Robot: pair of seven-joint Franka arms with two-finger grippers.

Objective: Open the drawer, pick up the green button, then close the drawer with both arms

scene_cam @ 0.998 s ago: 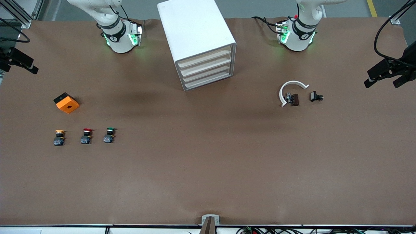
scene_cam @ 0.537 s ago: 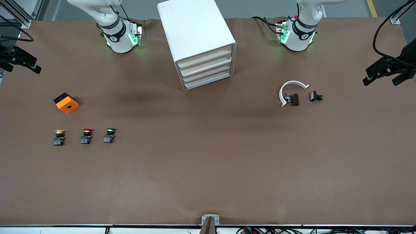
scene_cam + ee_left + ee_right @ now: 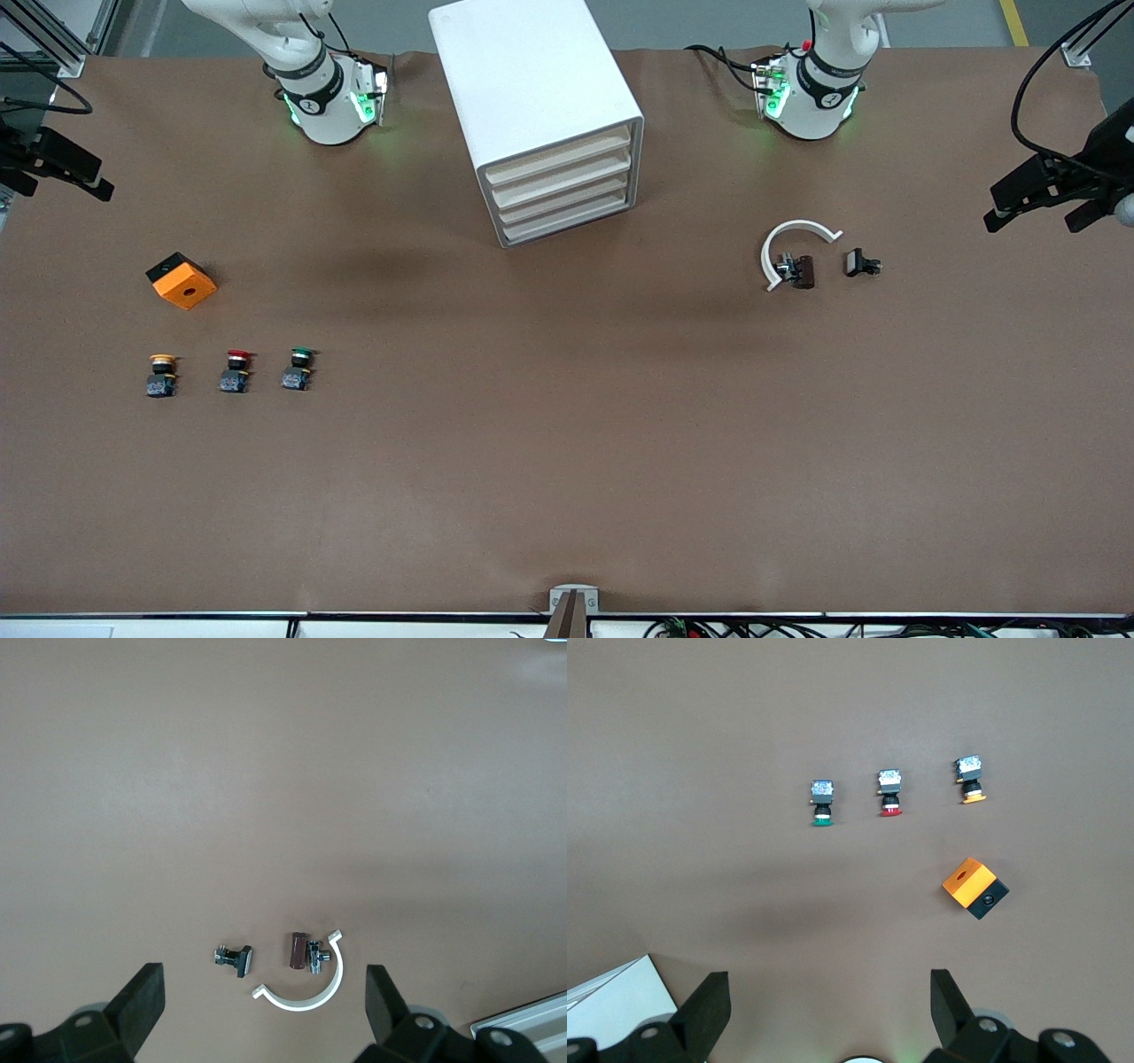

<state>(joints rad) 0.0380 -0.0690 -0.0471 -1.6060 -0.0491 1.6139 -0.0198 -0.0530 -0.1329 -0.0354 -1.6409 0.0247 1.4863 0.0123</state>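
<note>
Brown table under me; the green-capped button lies on its side; my left gripper and right gripper gape apart.

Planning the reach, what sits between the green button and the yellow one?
The red button lies between the green button and the yellow button, clear in the front view.

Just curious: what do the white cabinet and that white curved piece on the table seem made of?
Cabinet: probably plastic, smooth matte white shell with rounded edges, cream drawer fronts. Curved piece: likely thin plastic, a uniform white open ring; hard to say more.
</note>
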